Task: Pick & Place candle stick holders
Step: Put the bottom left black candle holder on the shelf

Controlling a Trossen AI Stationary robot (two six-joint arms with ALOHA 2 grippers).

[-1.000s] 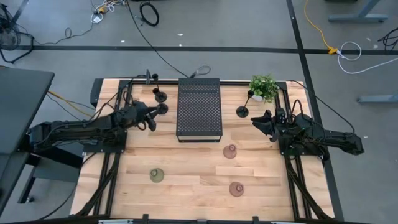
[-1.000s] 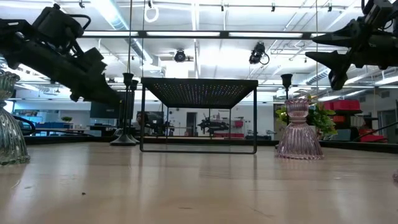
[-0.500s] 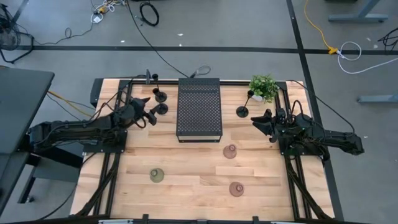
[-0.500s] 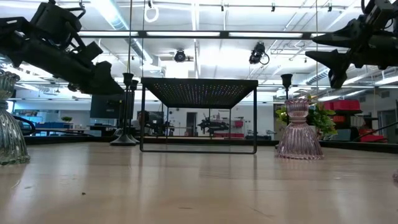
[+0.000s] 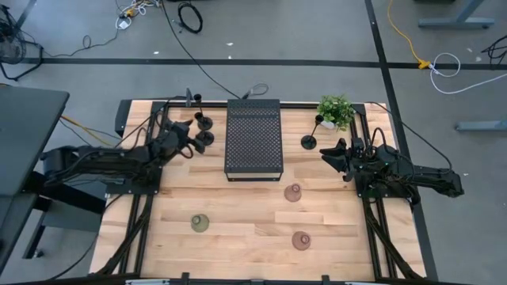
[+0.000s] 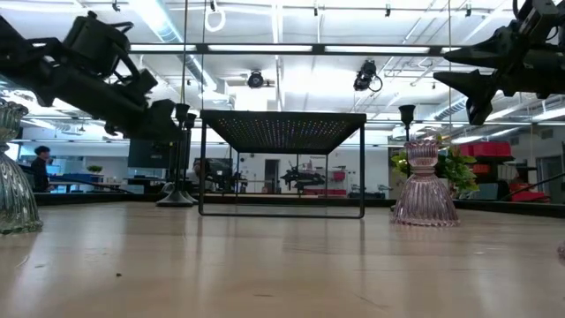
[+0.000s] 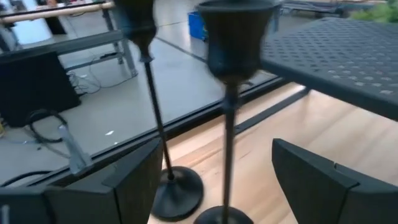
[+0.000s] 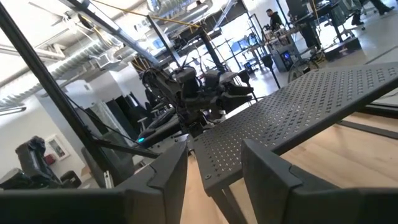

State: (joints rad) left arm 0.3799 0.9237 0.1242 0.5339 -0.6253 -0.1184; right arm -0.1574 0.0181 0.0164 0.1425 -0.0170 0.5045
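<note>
Two black thin-stemmed candle stick holders (image 5: 206,138) (image 5: 203,120) stand on their round bases at the far left, next to the black perforated block (image 5: 253,138). My left gripper (image 5: 190,142) is open and level. In the left wrist view its fingers stand on either side of the nearer holder's stem (image 7: 227,137) without touching it. A third black holder (image 5: 309,141) stands by the plant. My right gripper (image 5: 339,155) hovers open and holds nothing. An olive dome holder (image 5: 200,224) and two reddish-brown ones (image 5: 293,192) (image 5: 301,239) sit on the near half.
The small green potted plant (image 5: 335,111) stands at the far right, just beyond the third black holder. The perforated block stands on thin legs (image 6: 202,168) between the two arms. Bare wood (image 5: 245,206) lies between the dome holders.
My left gripper has opened wide, risen a little, and moved toward the far edge and the nearer black holder, so that the stem now stands between its fingers. The holders have stayed where they were.
</note>
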